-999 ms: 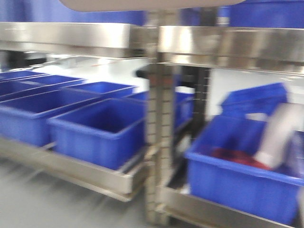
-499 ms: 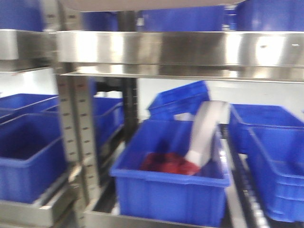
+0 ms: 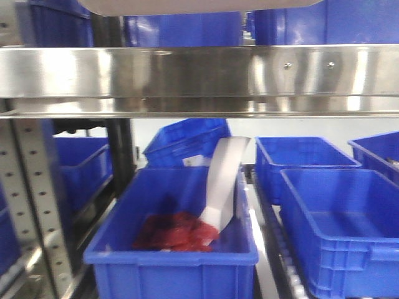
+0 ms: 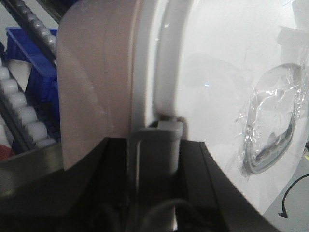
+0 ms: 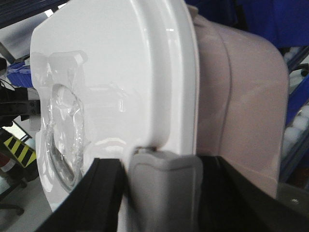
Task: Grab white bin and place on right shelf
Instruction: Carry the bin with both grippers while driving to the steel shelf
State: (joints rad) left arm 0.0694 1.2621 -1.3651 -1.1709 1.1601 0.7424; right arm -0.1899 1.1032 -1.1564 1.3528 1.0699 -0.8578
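The white bin (image 4: pixel 212 72) fills the left wrist view: white lid on the right, pale pinkish body on the left. My left gripper (image 4: pixel 154 140) is shut on it, its black fingers either side of the grey latch at the rim. In the right wrist view the white bin (image 5: pixel 120 63) is held the same way, with my right gripper (image 5: pixel 161 166) shut around its grey latch. In the front view the bin's underside (image 3: pixel 199 6) shows at the top edge. Just below and beyond it runs the right shelf's (image 3: pixel 187 70) brushed-metal front rail with two screws.
Blue bins (image 3: pixel 187 28) stand on the steel shelf behind the rail. Below, a blue bin (image 3: pixel 174 261) holds red material and a white strip. More blue bins (image 3: pixel 336 230) sit to its right. A perforated upright (image 3: pixel 37 199) stands at the left. White rollers (image 4: pixel 19 111) line a rack.
The front view has swung to the right: the rack upright and blue bins slid left in frame, and the rail with two screws now spans the whole width.
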